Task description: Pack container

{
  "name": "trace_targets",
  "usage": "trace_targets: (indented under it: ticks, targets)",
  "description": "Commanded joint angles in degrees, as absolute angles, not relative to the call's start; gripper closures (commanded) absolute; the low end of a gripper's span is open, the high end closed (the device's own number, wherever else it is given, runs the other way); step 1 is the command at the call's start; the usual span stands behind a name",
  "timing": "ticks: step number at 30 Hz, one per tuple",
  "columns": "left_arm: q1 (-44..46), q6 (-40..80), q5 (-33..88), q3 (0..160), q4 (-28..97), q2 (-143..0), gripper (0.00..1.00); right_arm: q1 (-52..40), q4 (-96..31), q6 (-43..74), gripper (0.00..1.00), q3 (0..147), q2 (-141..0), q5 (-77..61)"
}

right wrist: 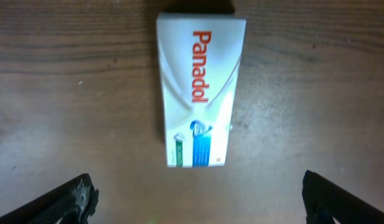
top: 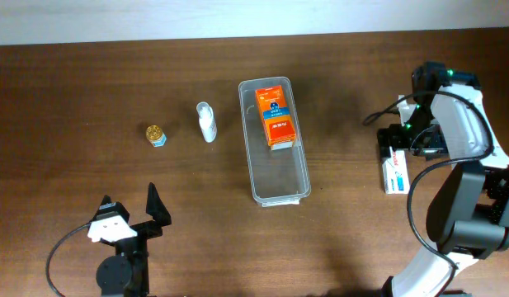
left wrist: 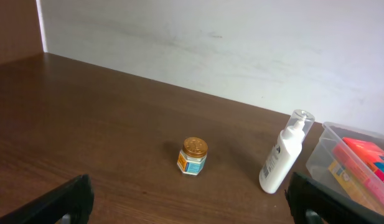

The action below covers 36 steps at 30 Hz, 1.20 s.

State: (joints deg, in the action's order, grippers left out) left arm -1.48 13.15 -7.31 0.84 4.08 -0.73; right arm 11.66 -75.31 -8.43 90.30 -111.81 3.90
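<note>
The clear plastic container (top: 275, 169) stands mid-table with an orange box (top: 275, 119) lying in its far half; its corner shows in the left wrist view (left wrist: 322, 158). A white pump bottle (top: 206, 122) (left wrist: 282, 155) and a small gold-lidded jar (top: 156, 134) (left wrist: 193, 156) lie left of it. A white Panadol box (top: 393, 171) (right wrist: 198, 99) lies flat on the table at the right. My right gripper (right wrist: 195, 199) is open above the table, directly over the Panadol box, and touches nothing. My left gripper (top: 130, 213) (left wrist: 192, 202) is open and empty near the front edge.
The dark wooden table (top: 73, 91) runs to a pale wall at the back. The right arm's body and cables (top: 464, 190) stand at the right edge, next to the Panadol box.
</note>
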Motion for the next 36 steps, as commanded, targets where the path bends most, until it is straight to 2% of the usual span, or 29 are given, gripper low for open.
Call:
trace_targets:
  ticks: [1,19,36]
  targets:
    - [-1.6,13.7,-6.7,0.5,4.1,-0.4,0.01,13.2,-73.9,-10.3,0.02,86.8,-111.4,4.5]
    - [-1.6,13.7,-6.7,0.5,4.1,-0.4,0.01,13.4,-58.8,-9.4,0.01,77.6,-111.4,2.9]
    - [-1.6,13.6,-6.7,0.5,4.1,-0.4,0.01,13.4,-52.2,-9.4,0.01,75.6,-114.0,2.8]
